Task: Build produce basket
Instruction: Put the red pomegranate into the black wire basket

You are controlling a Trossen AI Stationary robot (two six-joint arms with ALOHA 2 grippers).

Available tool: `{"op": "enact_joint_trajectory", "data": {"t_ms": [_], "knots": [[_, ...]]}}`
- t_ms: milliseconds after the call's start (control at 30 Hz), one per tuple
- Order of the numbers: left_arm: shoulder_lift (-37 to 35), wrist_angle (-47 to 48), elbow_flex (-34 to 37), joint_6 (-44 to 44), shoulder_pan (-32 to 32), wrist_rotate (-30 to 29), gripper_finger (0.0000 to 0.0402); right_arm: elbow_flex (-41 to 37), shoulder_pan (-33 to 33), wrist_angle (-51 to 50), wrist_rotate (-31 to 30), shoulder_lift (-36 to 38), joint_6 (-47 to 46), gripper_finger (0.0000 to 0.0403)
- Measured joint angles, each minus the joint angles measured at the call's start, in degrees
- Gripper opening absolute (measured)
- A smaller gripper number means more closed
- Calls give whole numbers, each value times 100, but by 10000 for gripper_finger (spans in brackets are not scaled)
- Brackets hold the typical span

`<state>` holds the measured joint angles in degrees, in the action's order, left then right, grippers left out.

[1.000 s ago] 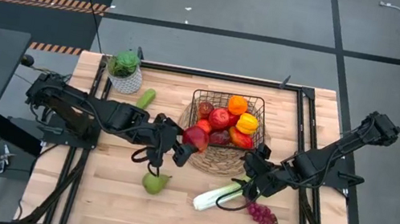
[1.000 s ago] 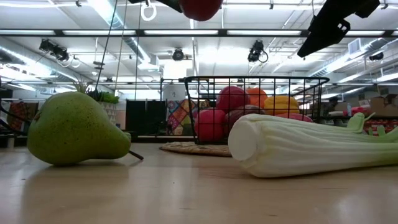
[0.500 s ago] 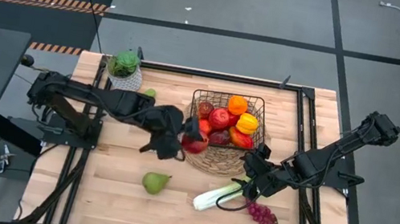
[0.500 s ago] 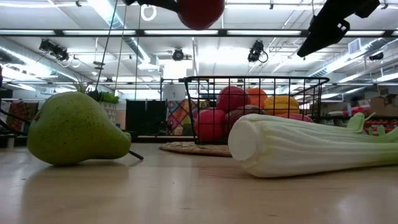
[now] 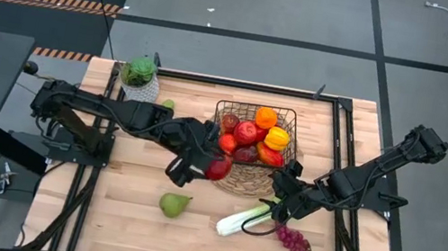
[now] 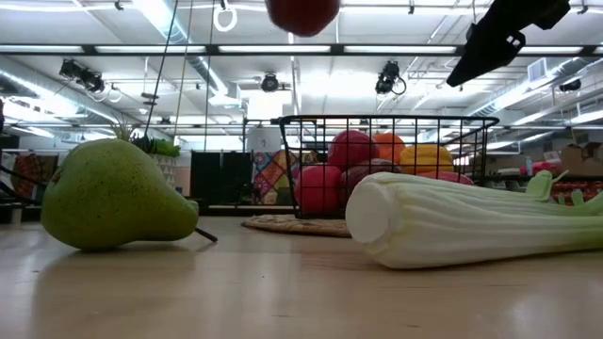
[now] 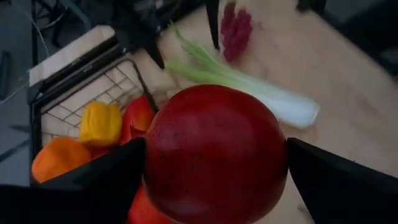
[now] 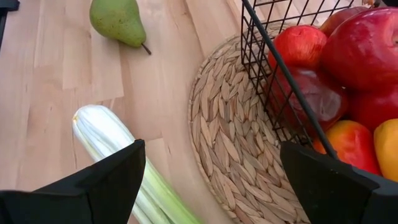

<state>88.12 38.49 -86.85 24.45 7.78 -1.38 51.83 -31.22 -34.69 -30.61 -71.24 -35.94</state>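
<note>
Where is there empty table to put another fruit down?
The bare wood left of the pear is free, and so is the strip behind the basket, between the potted plant and the right edge. It is crowded in front of the basket, around the celery and grapes.

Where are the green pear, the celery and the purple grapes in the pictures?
green pear (image 5: 173, 204): high view, middle of its round body.
celery (image 5: 240, 219): high view, the pale lower stalk.
purple grapes (image 5: 293, 241): high view, centre of the bunch.
</note>
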Motion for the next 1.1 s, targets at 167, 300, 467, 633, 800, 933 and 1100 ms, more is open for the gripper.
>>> {"op": "enact_joint_trajectory", "data": {"t_ms": [167, 300, 467, 633, 800, 933, 1100], "knots": [[-238, -538, 0, -418, -313, 1361, 378, 2, 0, 36, 0, 0, 15, 376], [-404, -871, -4, -1104, -769, 2344, 378, 2, 10, 61, 2, 0, 17, 376], [-372, -1623, -1, -2690, -1298, 3013, 378, 2, 58, 189, 2, 2, 129, 376], [-224, -2214, 144, -4484, -1564, 2986, 378, 2, 66, 209, 3, 2, 163, 376], [-178, -2355, 142, -5263, -1599, 2861, 378, 2, 68, 206, 4, 2, 165, 376], [-133, -2401, 142, -5333, -1577, 2834, 378, 2, 68, 207, 2, 2, 179, 376], [-78, -2386, 140, -5129, -1582, 2786, 378, 4, 67, 206, 4, 2, 185, 376]]}}
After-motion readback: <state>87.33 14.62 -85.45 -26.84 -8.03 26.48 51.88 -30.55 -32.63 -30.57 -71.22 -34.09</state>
